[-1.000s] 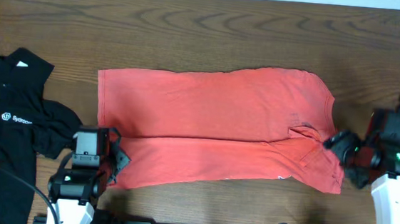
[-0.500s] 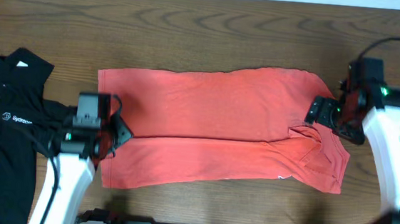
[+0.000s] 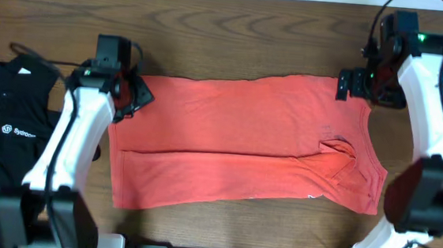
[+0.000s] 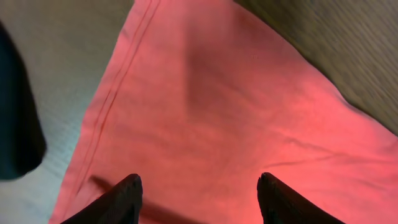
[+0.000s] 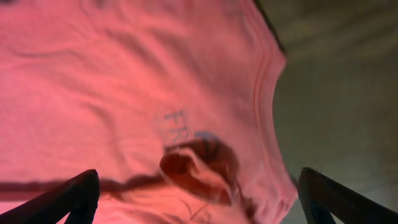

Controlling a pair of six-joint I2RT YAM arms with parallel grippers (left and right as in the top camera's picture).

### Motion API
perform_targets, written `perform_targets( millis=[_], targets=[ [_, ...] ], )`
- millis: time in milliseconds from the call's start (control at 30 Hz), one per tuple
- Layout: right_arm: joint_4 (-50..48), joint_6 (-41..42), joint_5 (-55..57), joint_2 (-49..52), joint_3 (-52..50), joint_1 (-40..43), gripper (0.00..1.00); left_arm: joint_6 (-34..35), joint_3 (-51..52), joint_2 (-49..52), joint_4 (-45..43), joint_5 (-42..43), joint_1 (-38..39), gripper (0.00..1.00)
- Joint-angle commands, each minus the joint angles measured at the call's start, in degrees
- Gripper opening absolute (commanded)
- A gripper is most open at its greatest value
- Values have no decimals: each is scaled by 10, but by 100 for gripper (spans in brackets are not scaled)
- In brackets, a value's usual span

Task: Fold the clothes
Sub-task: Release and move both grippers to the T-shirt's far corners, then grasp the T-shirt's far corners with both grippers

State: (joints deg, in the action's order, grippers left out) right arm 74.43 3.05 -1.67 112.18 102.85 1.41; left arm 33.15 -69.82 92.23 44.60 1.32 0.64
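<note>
The clothes are three garments. A coral-red T-shirt (image 3: 236, 141) lies flat across the middle of the table, with its near long edge folded up over itself. A black collared shirt (image 3: 7, 135) with a small white logo lies at the left, and a navy one at the right edge. My left gripper (image 3: 138, 94) hovers open over the red shirt's far left corner (image 4: 155, 74), with nothing between its fingers (image 4: 121, 199). My right gripper (image 3: 343, 84) stands wide open over the far right corner. In its wrist view the bunched neck opening (image 5: 199, 165) lies below, between the fingertips (image 5: 74, 196).
Dark wooden table (image 3: 237, 30) with bare wood beyond the far edge of the red shirt. The black shirt's edge (image 4: 15, 130) lies just left of the left gripper. The arm bases stand at the near edge.
Both arms have swung from the shirt's near folded edge to its far corners, left to the far left, right to the far right. Both sets of jaws have opened wider. The shirt has not moved.
</note>
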Motion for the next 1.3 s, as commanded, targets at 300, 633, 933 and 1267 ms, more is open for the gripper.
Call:
perform_targets(
  millis=[300,633,933,1267],
  targets=[
    [-4,-88,3,155,172,-2,99,-29,-97,142,-16,-4,-36,62],
    [-79,-143,21,202,175,7,99,-16,-142,216,-23,-2,-88,62],
    [-120,-143,-4,261,175,18,99,-16,-142,234,-33,-5,-97,62],
    [-133,-144,-75,316,174,8,99,-16,-142,234,-44,-5,-102,62]
  ],
)
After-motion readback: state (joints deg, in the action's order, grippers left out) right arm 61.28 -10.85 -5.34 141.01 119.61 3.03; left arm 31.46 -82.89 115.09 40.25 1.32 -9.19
